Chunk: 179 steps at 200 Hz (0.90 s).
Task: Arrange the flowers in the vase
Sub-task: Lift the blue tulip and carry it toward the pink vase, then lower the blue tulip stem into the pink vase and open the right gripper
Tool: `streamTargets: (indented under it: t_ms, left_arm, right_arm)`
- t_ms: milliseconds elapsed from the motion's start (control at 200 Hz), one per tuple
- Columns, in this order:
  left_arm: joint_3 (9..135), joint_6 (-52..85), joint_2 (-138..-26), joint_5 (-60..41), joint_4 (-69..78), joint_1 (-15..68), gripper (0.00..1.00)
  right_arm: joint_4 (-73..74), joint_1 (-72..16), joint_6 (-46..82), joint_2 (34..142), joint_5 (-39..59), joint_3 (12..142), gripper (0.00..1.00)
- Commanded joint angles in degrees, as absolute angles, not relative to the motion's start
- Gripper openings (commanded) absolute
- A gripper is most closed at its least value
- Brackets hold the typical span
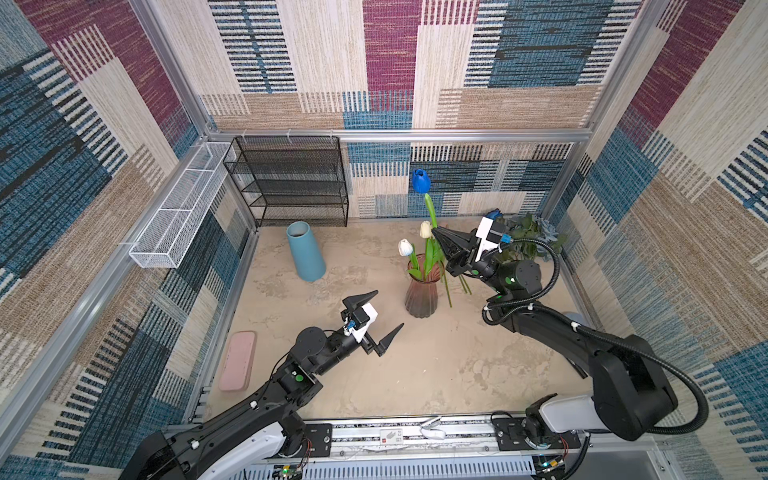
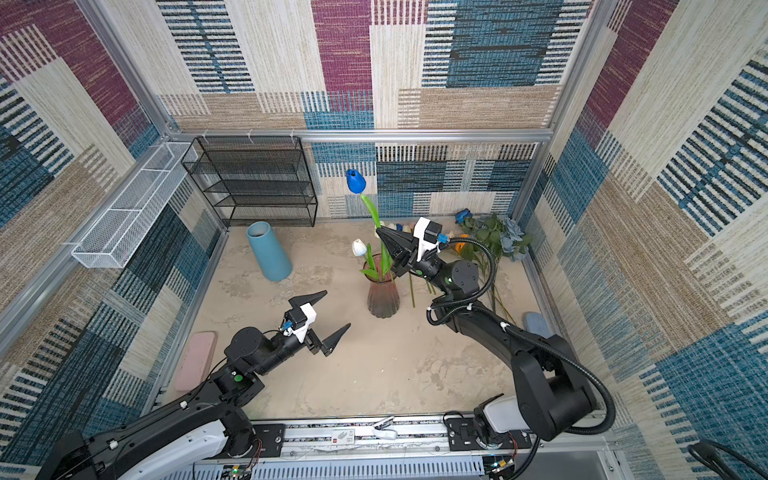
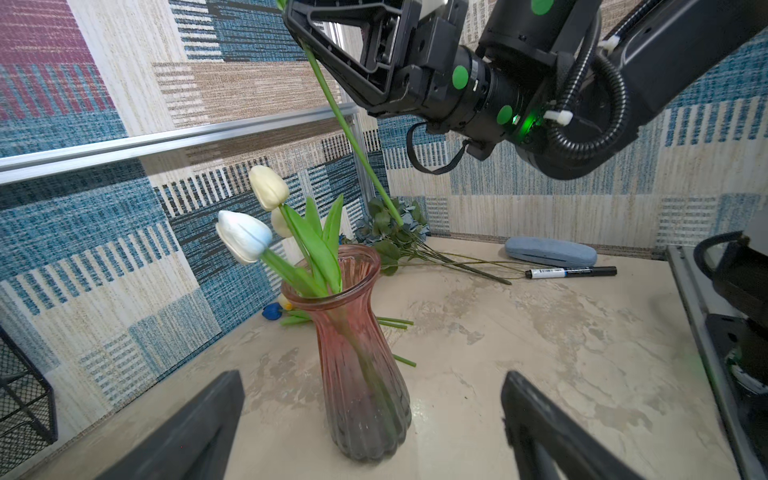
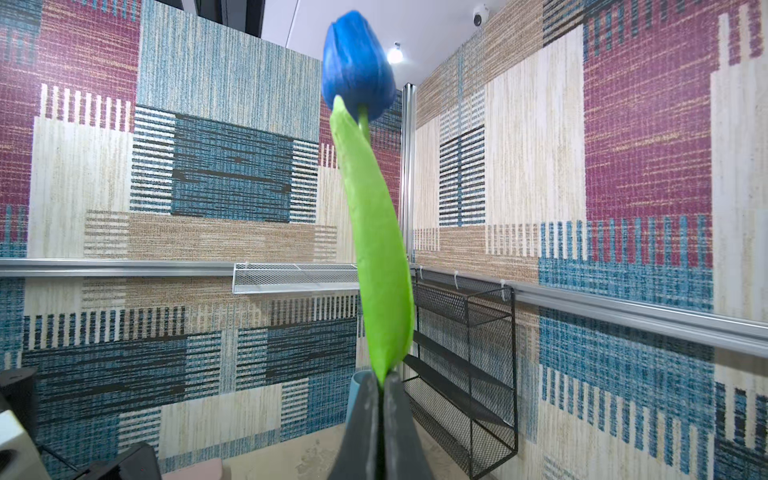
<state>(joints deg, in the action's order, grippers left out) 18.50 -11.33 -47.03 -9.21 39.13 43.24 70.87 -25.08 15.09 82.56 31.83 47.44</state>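
Observation:
A pink ribbed glass vase (image 1: 420, 297) (image 3: 361, 353) stands mid-table with three white tulips (image 1: 405, 247) (image 3: 245, 237) in it. My right gripper (image 1: 436, 230) (image 4: 382, 380) is shut on the stem of a blue tulip (image 1: 420, 180) (image 4: 358, 70), held upright above the vase. In the left wrist view the tulip's stem (image 3: 353, 137) hangs down behind the vase's mouth, outside it. My left gripper (image 1: 389, 309) (image 3: 372, 376) stands open and empty just left of the vase. More flowers (image 2: 513, 239) lie in the back right corner.
A blue tapered vase (image 1: 305, 251) stands at the back left before a black mesh shelf (image 1: 291, 183). A white wire basket (image 1: 178, 208) hangs on the left wall. A pink case (image 1: 237, 360) lies front left. A blue case (image 3: 550, 251) and a marker (image 3: 569, 272) lie at the right.

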Motion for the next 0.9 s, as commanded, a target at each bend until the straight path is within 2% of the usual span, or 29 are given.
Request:
streamTargets:
  t_ms: [0,336,656,781,891]
  left_arm:
    - [18.44,-10.19,-46.93,-8.05,39.73,43.24,0.99]
    - [17.78,-11.31,-46.75,-6.02,38.4,43.25,0.99]
    - [18.15,-12.3,-48.34,-4.86,38.39,43.24,0.99]
    - [18.15,-12.48,-48.46,-4.48,38.31,43.24,0.99]
    - [18.1,-12.47,-48.5,-4.23,38.3,43.2,0.99]
  right_arm:
    - [81.84,-25.4,14.41,86.24,28.57,48.82,0.0]
    - [88.5,-25.38,10.59,95.8,27.69,49.0,0.0]
    - [89.8,-25.4,8.05,98.13,29.49,45.67,0.0]
    - [89.57,-25.4,7.54,97.41,30.28,43.53,0.04]
    - [87.99,-25.4,6.68,96.18,29.89,41.57,0.11]
